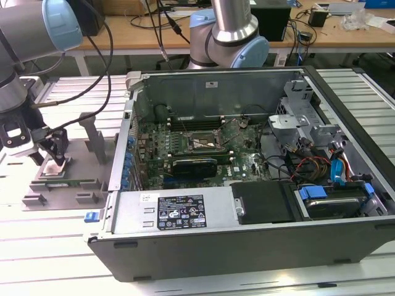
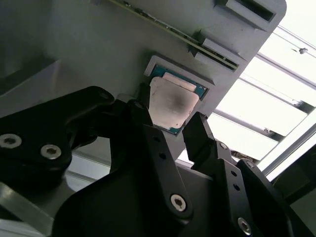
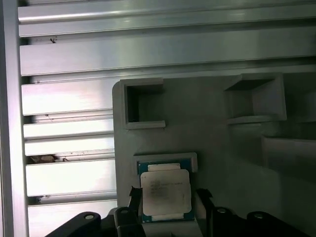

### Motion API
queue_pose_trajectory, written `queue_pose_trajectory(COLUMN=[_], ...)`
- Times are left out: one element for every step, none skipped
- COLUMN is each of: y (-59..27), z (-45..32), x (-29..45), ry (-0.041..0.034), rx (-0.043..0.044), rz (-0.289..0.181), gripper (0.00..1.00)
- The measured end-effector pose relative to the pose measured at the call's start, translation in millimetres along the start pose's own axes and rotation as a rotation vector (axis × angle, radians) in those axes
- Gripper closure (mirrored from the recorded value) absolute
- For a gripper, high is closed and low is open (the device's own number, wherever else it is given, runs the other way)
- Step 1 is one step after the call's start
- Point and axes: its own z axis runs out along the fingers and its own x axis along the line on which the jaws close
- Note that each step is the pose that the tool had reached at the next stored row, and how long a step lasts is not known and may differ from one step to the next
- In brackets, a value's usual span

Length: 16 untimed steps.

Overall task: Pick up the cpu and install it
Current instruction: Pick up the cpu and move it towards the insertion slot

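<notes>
Grey tray [image 1: 77, 169], exterior view: on slatted table [image 1: 37, 246], at the exterior view's left of open computer case [image 1: 247, 185].
Black gripper [image 1: 57, 161], exterior view: low over tray, fingertips down.
Silver cpu [image 2: 170, 106], second wrist view: lying flat in tray recess, between two black fingers [image 2: 153, 138].
Gripper, first wrist view: fingers apart, one each side of cpu [image 3: 165, 192], not clamped on it.

Silver-grey tubular arm [image 1: 18, 28] with round pale blue joint caps [image 1: 62, 18]. Black cables [image 1: 111, 65] draped at 4 o'clock from the cap. Pale grey wrist bracket [image 1: 18, 145]. Matte black hand [image 2: 170, 116], with angular fingers [image 2: 158, 148] studded with silver screws [image 2: 178, 201].
</notes>
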Motion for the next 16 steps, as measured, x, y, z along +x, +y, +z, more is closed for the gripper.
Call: queue_pose_trajectory(y=[-0.1,-0.2,-0.2,-0.2,-0.2,0.0,0.1,0.3,0.6,1.6,1.9,1.9,1.9,2.0,2.1,2.1], z=[1.7,3.7,4.6,4.8,5.3,5.8,6.1,6.5,6.9,7.6,7.7,7.7,7.7,7.8,7.9,7.9], x=[0.0,0.1,0.2,0.2,0.6,1.1,1.5,1.8,1.9,2.3,2.5,2.5,2.5,2.5,2.6,2.6], ry=[-0.0105,-0.014,-0.014,-0.0139,-0.0142,-0.0144,-0.0142,-0.014,-0.014,-0.0141,-0.0142,-0.014,-0.014,-0.0141,-0.0142,-0.0142], rx=[-0.0005,-0.0007,-0.0006,-0.0005,-0.0007,-0.0008,-0.0007,-0.0006,-0.0005,-0.0007,-0.0006,-0.0006,-0.0006,-0.0007,-0.0007,-0.0007], rz=[0.0,-0.001,0.0,0.0,0.0,0.0,0.0,-0.001,0.0,0.0,0.0,-0.001,-0.001,-0.001,0.0,0.0], gripper=[0.46,0.46,0.46,0.46,0.46,0.46,0.46,0.46,0.46,0.46,0.46,0.46,0.46,0.46,0.46,0.46])
